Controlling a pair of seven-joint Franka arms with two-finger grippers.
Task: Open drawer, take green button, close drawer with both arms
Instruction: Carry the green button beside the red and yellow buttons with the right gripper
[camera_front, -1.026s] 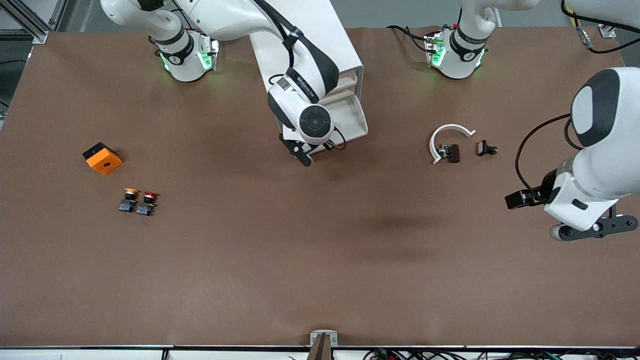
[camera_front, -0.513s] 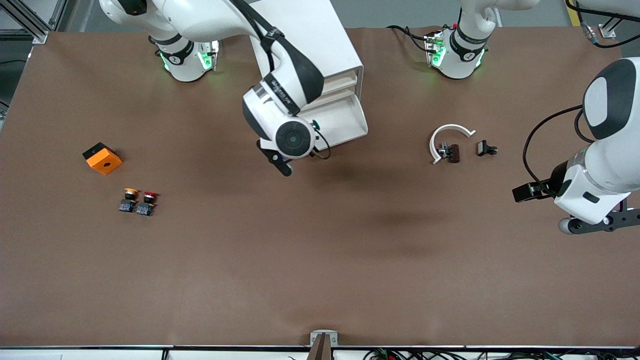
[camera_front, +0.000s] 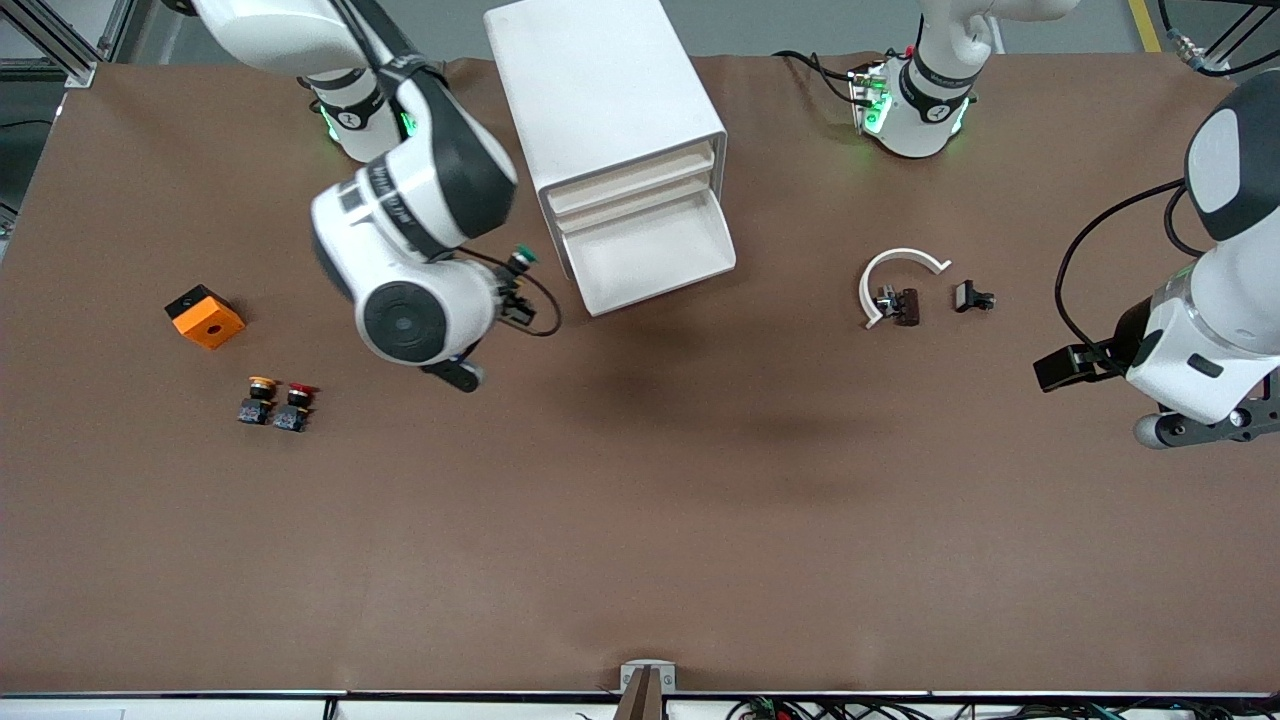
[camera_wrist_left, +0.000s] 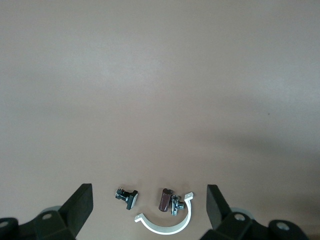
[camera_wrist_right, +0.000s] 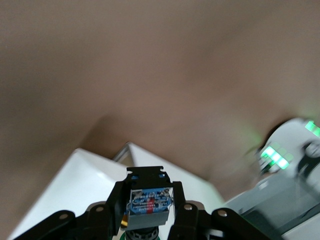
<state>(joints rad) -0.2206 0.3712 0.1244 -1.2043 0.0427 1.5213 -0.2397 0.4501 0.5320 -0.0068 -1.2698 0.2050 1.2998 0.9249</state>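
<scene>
right gripper (camera_wrist_right: 148, 205): clamped on the button (camera_wrist_right: 148, 204), blue base block pinched between the fingers; in the front view the green cap pokes out beside the wrist, up over the desk (camera_front: 640, 520) next to the cabinet (camera_front: 610, 120)
left gripper (camera_wrist_left: 150, 212): fingers spread wide, nothing in them, waiting over the left arm's end of the desk, above the white clip (camera_wrist_left: 165, 225) and small black parts
drawer (camera_front: 650, 255): lowest one hangs open, looks empty now
step in hand: I'd say carrying the button off to set it down, maybe by the yellow and red buttons (camera_front: 275, 400)
doing it well: keep the pinch firm, lower straight, don't knock that pair or the orange block (camera_front: 204, 316)
what changed: a second ago the right gripper was at the drawer's front lip; it has swung away toward the right arm's end. Left arm barely drifted.
still left: closing the drawer
</scene>
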